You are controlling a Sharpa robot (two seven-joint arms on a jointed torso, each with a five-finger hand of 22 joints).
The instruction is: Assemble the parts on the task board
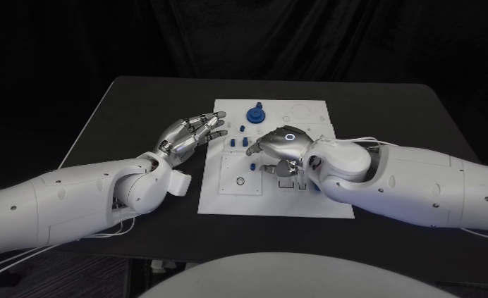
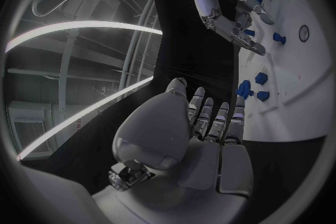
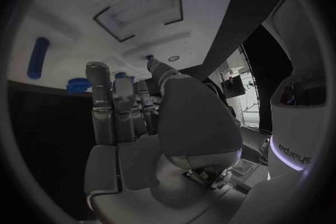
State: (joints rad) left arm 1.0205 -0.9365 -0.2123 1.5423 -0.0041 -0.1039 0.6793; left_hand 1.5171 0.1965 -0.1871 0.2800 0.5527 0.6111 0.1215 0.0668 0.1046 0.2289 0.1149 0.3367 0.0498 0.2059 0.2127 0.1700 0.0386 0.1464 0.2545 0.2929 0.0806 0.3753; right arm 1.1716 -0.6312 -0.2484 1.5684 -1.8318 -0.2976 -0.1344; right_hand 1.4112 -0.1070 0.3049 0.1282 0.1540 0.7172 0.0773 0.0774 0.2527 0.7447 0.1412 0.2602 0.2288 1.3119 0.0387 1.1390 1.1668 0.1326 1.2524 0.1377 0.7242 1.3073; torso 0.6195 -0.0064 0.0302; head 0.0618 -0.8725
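We see small blue parts [image 1: 255, 113] on the white task board [image 1: 310, 203], mid worktop; likely light, rigid, slippery, so pinch their sides. Left robot hand [image 1: 189, 135] released beside board; right robot hand [image 1: 276, 150] over it, grasp unclear

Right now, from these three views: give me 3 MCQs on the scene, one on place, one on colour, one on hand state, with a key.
1. Where is the left hand?
A. beside the task board's edge, over the black table
B. over the board's middle
C. on the large round part

2. What colour is the large round part near the task board's far edge?
A. red
B. blue
C. yellow

3. How are the left hand's fingers?
A. wrapped round a part
B. extended and apart, holding nothing
C. curled into a fist

Key: 1 A, the head view shows it just off the board's edge. 2 B, it is blue in the head view. 3 B, the left wrist view shows extended, empty fingers.
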